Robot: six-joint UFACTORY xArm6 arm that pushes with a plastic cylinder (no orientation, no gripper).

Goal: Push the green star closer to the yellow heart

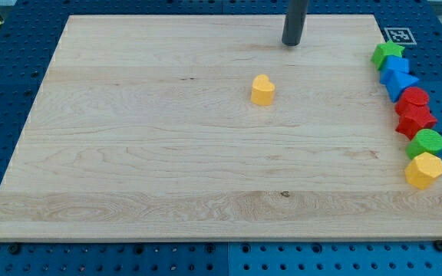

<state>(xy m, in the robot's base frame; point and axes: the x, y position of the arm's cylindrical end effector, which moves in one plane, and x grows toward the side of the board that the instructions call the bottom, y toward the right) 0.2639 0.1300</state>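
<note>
The green star (pixel 387 54) lies at the top of a column of blocks along the board's right edge. The yellow heart (pixel 262 90) stands alone near the middle of the board, toward the view's top. My tip (pixel 291 44) is near the board's top edge, above and slightly right of the yellow heart and well left of the green star. It touches no block.
Below the green star along the right edge lie two blue blocks (pixel 395 67) (pixel 401 83), a red block (pixel 414 100), a red star (pixel 416 121), a green round block (pixel 426 142) and a yellow hexagon (pixel 424 169). The wooden board (pixel 129 153) sits on a blue perforated table.
</note>
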